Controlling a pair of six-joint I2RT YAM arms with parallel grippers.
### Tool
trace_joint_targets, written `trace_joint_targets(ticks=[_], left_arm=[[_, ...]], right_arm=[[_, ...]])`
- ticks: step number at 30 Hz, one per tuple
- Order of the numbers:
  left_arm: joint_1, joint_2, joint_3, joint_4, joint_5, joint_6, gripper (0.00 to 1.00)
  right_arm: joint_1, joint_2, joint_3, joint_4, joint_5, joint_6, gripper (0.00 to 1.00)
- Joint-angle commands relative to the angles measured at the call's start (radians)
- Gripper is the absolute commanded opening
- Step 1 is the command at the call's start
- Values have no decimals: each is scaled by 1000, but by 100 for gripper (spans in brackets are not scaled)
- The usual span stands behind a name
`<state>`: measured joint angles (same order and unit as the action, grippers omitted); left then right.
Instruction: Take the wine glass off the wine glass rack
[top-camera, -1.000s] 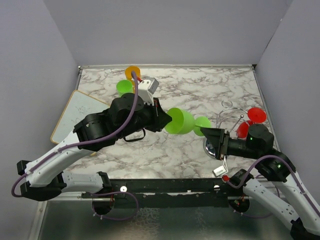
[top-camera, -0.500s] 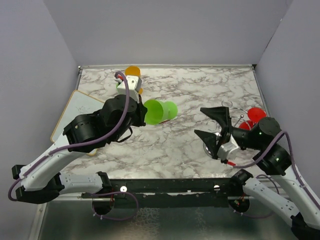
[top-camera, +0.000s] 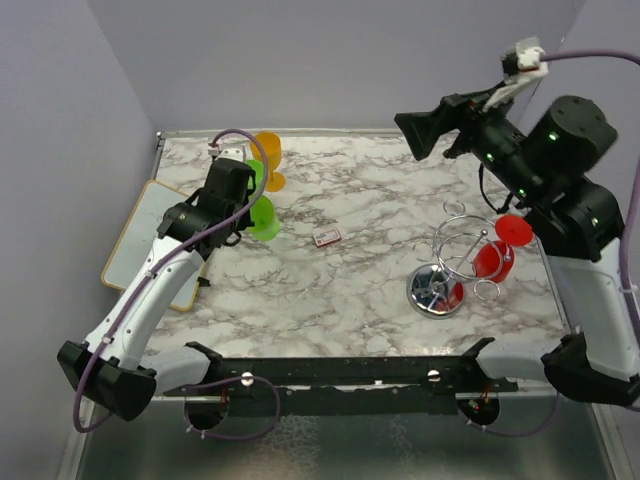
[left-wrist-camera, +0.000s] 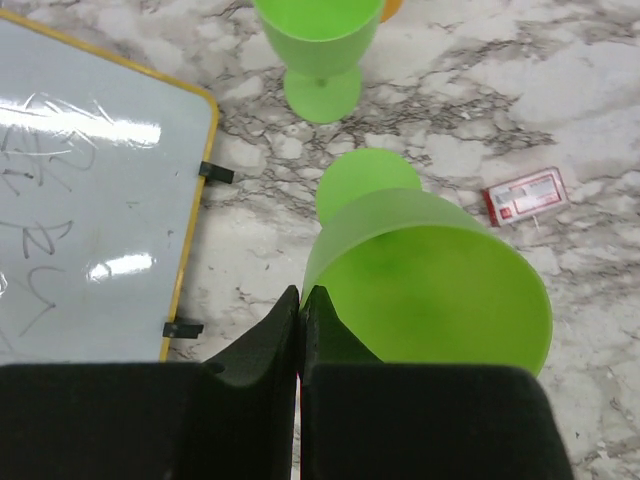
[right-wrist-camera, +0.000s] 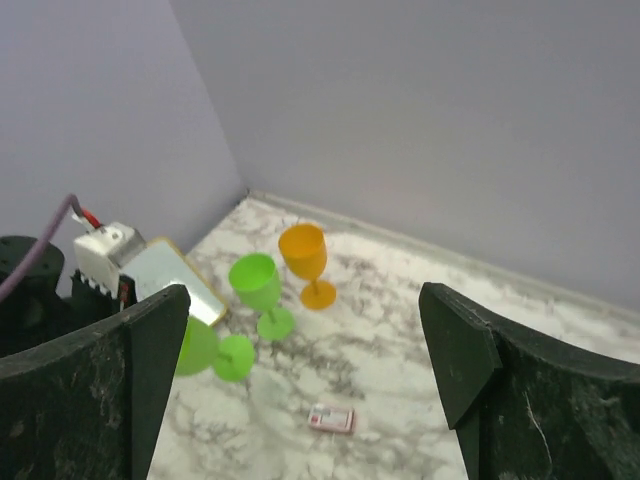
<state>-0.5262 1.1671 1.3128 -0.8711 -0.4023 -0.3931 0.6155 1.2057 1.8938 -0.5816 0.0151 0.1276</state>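
Left wrist: left hand pinches the rim of the green wine glass; right hand gapes wide.

Table top: marble print, smooth, low sheen.
Wine glass rack, 4 o'clock on the table: thin chrome wire, bright. Its round base: mirror-polished metal.
Red glass on the rack: translucent plastic.
Green wine glass in the left gripper: translucent plastic, smooth, satin.
Second green glass and orange glass, 11 o'clock: same plastic.
Whiteboard, 9 o'clock: glossy, glare streaks, yellow frame.
Left gripper: matt black. Right gripper fingers: black, dusty, rougher.
Walls: matt.
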Motion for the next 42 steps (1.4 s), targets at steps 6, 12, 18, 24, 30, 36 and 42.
trace_joint_targets(ticks=[6,12,18,24,30,36,42], left_arm=[[273,59,-128,203,193,22,0],[325,111,-170,270,227,14,0],[336,159,-196,309,203,9,0],[342,202,-190,333,186,21,2],[344,196,-168,323,209,35,22],[345,164,-152,307,199,44,26],[345,145,-126,282,220,43,46]], right_arm=[[4,151,80,-403,44,156,100],[4,123,36,-359,52,135,100],[4,65,-43,-297,126,101,100],[4,68,-75,-316,219,65,100],[4,35,-139,-258,211,56,100],[4,28,-159,-241,205,47,100],[4,7,-185,-232,217,42,100]])
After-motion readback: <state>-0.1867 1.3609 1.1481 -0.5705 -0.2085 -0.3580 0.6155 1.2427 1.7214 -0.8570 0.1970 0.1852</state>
